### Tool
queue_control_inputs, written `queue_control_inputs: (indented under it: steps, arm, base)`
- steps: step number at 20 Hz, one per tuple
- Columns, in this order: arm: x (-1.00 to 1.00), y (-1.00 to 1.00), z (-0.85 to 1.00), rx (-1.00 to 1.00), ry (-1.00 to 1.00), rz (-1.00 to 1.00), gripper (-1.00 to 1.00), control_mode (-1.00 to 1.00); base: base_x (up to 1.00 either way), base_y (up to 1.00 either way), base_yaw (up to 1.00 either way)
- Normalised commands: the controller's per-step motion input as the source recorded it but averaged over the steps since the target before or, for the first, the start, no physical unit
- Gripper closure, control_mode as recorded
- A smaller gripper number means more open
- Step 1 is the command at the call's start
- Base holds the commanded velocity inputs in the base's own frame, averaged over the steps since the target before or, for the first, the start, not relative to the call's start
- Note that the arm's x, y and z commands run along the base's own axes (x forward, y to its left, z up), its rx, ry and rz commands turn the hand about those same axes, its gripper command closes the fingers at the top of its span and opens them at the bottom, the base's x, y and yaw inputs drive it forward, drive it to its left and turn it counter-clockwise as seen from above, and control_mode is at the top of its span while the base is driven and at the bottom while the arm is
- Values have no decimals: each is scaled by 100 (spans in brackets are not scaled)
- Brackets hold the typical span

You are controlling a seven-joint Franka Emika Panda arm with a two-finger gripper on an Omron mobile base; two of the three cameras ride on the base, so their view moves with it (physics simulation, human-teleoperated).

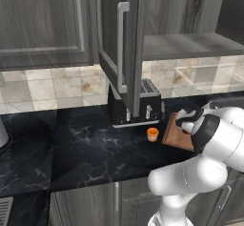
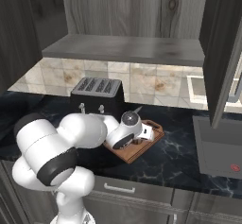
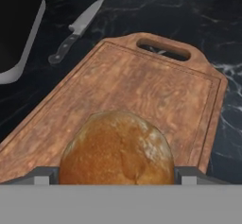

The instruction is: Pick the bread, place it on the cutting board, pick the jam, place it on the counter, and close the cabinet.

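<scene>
1. One bread (image 3: 118,150), a round golden-brown bun, sits between the two finger tips (image 3: 45,175) of the gripper (image 3: 116,176) in the hand view; the tips stand at either side of it, spread about as wide as the bun and apparently gripping it.
2. One cutting board (image 3: 142,90), reddish-brown with a slotted handle at its far end, lies under the bun. Whether the bun rests on the wood or hangs just above it cannot be told.
3. In the right base view the white hand reaches low over the same board (image 2: 151,142), just in front of the toaster.
4. One jam (image 1: 152,134), a tiny orange jar, stands upright on the counter (image 1: 86,144), just left of the board (image 1: 174,134) and in front of the toaster.
5. One toaster (image 1: 131,106), black with silver trim and four slots, stands against the tiled wall.
6. One knife (image 3: 78,29) with a dark handle lies on the black marble between the toaster and the board.
7. One cabinet (image 1: 119,44) hangs above with its door swung open, showing one bare shelf (image 2: 127,48); two silver bar handles show in the left base view.
</scene>
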Motion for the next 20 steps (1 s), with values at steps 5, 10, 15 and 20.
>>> queue_control_inputs:
  steps: [5, 10, 15, 20]
  arm:
    - [0, 0, 0, 0, 0, 0, -100, -100]
    - [0, 0, 0, 0, 0, 0, -100, -100]
    - [-9, 0, 0, 0, -3, 0, -100, -100]
    - [-16, 0, 0, 0, -8, 0, -100, -100]
  base:
    - [0, 0, 0]
    - [0, 0, 0]
    - [0, 0, 0]
    - [0, 0, 0]
